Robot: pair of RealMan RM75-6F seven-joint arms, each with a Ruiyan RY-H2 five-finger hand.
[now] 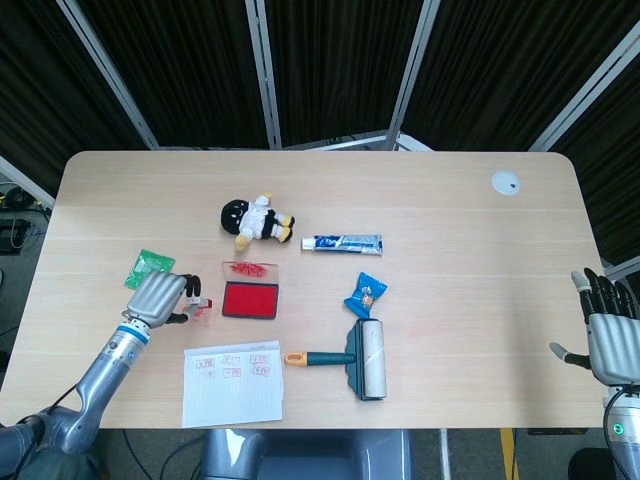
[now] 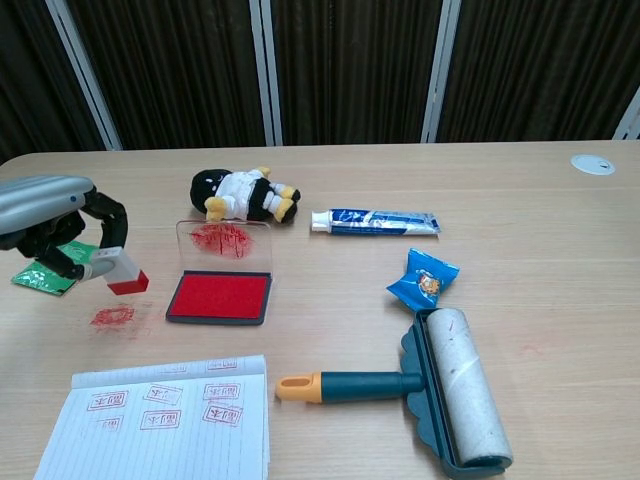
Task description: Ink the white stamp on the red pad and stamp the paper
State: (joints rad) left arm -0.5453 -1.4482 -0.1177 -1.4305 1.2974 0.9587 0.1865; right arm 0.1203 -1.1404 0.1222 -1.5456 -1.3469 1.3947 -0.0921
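My left hand (image 1: 160, 297) (image 2: 55, 215) holds the white stamp (image 2: 118, 270) (image 1: 196, 304), its red face tilted and lifted clear of the table, just left of the red ink pad (image 2: 220, 296) (image 1: 250, 300). The pad's clear lid (image 2: 225, 243) stands upright behind it, smeared red. A red ink smudge (image 2: 113, 317) marks the wood below the stamp. The lined paper (image 2: 165, 420) (image 1: 232, 381) lies at the near edge with several red stamp marks. My right hand (image 1: 610, 335) is open, palm down, off the table's right edge.
A lint roller (image 2: 440, 395) with a teal handle lies right of the paper. A blue snack packet (image 2: 422, 278), a toothpaste tube (image 2: 375, 221) and a small doll (image 2: 240, 194) sit further back. A green packet (image 2: 45, 275) lies under my left hand.
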